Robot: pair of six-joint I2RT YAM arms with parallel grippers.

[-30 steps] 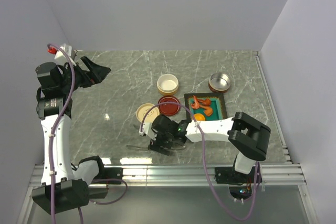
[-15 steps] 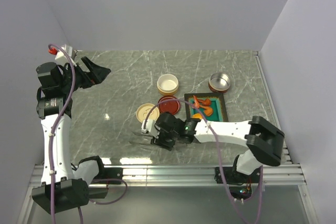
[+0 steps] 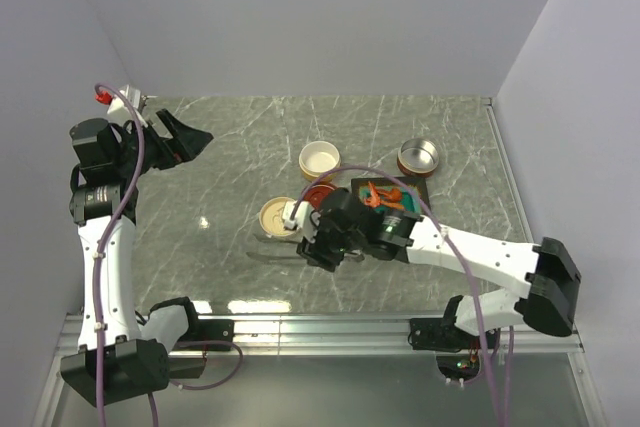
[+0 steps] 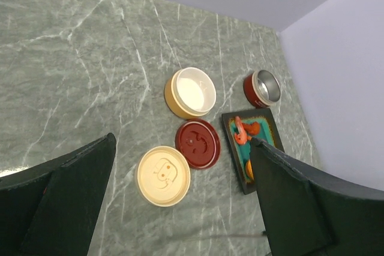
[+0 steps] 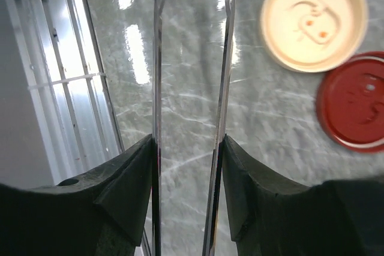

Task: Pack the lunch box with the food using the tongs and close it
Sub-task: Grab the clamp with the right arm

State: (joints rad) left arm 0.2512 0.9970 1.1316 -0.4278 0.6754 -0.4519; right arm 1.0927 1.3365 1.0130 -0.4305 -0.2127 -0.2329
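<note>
The silver tongs (image 5: 158, 58) are gripped across their two arms by my right gripper (image 5: 186, 142), which is shut on them above the marble. From above, the right gripper (image 3: 322, 245) hangs beside the lids and the tongs (image 3: 272, 255) point left. Red-orange shrimp pieces (image 4: 243, 131) and an orange disc (image 4: 249, 169) lie in the teal tray (image 3: 428, 209). The lunch box stands open as a cream bowl (image 3: 319, 158) and a red bowl with a steel inside (image 3: 418, 156). My left gripper (image 3: 185, 137) is open, raised at the far left.
A cream lid (image 3: 277, 215) and a dark red lid (image 4: 198, 143) lie flat left of the tray, right by the right gripper. An aluminium rail (image 5: 57, 82) runs along the table's near edge. White walls close in the table.
The right gripper has shut on the tongs and lifted them straight up, while the right arm stretched out. The left arm has stayed still.
</note>
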